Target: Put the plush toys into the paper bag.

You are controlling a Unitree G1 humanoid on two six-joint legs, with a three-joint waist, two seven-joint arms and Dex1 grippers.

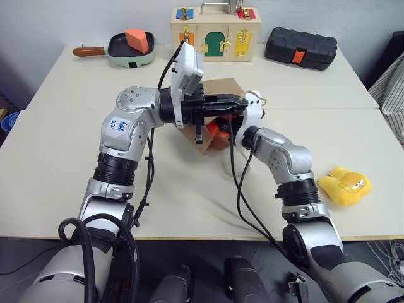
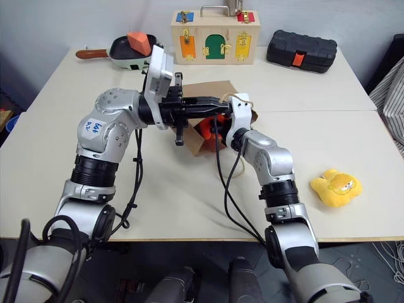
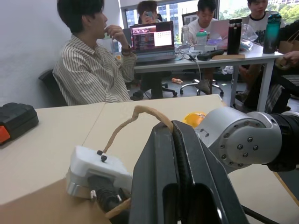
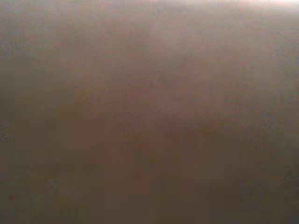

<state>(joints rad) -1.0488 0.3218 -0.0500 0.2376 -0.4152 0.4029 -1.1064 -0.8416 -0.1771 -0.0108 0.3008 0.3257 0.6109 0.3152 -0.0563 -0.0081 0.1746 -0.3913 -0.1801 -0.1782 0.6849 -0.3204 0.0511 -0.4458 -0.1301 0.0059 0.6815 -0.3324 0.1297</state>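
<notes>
Kraft paper: I judged the paper bag [image 2: 211,91] light, thin and quick to crumple or slide; it lay near the middle of the table [image 1: 57,164], mouth turned toward me.
Bag handle: my left gripper [image 1: 243,101] was pinched shut on the twisted-cord handle [image 3: 135,114] at the bag's rim, holding the mouth up. I thought that cord loop the soundest place to hold.
Orange toy: the orange plush toy [image 2: 205,129] sat at the bag's mouth, soft and squashy by my reckoning, easy to pinch anywhere on its body.
Right claw: my right gripper reached into the mouth beside the orange toy, its fingers hidden, so I could not tell what they did.
Yellow toy: the yellow plush toy [image 1: 344,185] lay well apart near the table's right front edge; I would take it across its rounded middle.
</notes>
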